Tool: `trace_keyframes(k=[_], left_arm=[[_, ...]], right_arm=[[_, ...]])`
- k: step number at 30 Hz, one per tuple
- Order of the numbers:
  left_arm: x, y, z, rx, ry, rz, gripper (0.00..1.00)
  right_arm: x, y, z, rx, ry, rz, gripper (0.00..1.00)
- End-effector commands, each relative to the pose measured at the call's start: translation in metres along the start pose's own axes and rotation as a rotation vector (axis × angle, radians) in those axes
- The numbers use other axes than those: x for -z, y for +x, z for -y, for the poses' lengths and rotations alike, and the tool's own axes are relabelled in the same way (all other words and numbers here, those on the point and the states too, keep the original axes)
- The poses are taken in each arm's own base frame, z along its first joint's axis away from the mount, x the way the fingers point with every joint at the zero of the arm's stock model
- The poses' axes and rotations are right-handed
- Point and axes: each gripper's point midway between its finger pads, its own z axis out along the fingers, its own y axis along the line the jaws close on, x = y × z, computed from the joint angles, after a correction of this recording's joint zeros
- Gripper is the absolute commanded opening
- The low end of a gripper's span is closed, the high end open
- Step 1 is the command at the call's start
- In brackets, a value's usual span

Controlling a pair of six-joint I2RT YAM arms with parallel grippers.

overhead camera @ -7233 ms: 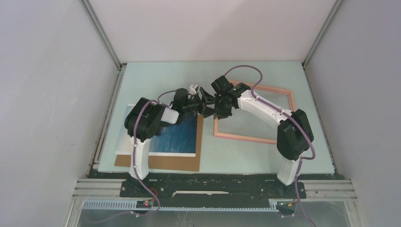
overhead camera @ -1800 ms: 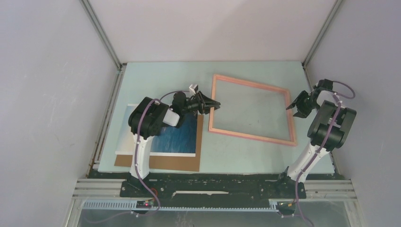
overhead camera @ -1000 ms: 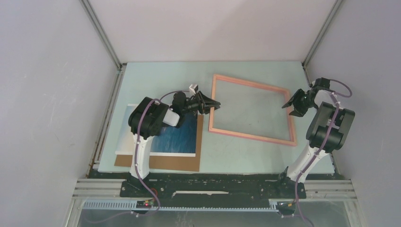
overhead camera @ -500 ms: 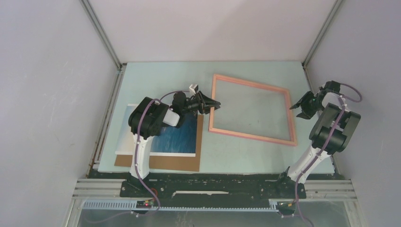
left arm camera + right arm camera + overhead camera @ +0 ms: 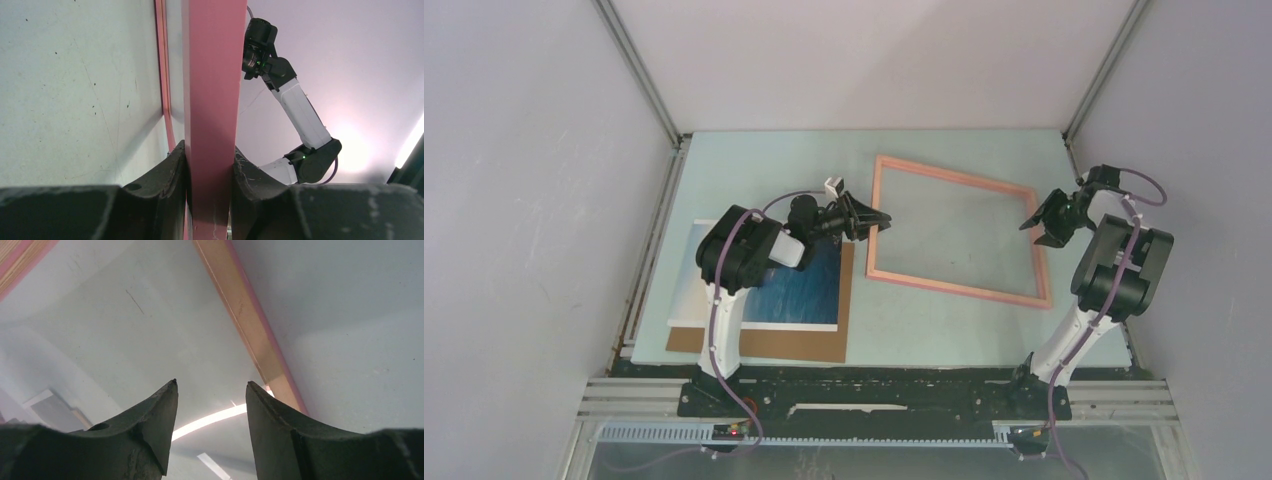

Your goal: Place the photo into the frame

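The photo [image 5: 812, 290] lies picture-side up on a brown cardboard sheet [image 5: 754, 346], just to the left of the frame [image 5: 954, 289] and wholly outside it, with the left arm partly over it. Nothing grips it, so the main step, getting the print inside the frame, is not yet done.

The frame is held up off the pale table [image 5: 764, 160] at its left side, with its see-through middle bare. The left fingers [image 5: 165, 180] pinch its left rail from both sides. That rail is raised off the table.

At the frame's right rail, near the far corner, the right fingers [image 5: 150, 415] stand spread with nothing between them. The rail runs just beside one of them.

By my reading, the work so far is only handling of the frame. Bringing frame and photo together, and seating the print squarely, remains.
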Motion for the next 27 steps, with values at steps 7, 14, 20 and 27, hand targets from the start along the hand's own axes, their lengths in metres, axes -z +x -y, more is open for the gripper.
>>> trace_keyframes(k=[7,14,20,27], left_arm=[[0.001,0.001,0.023,-0.057,0.085,0.015,0.00],[0.001,0.001,0.024,-0.056,0.088,0.014,0.00],[0.001,0.000,0.026,-0.059,0.091,0.015,0.00],[0.000,0.001,0.027,-0.066,0.097,0.012,0.00]], right_arm=[[0.015,-0.011,0.020,-0.058,0.031,0.045,0.62],[0.004,-0.002,0.020,-0.054,0.041,0.010,0.61],[-0.005,0.016,0.014,-0.038,0.048,-0.031,0.61],[-0.009,0.028,0.000,-0.030,-0.013,-0.052,0.61]])
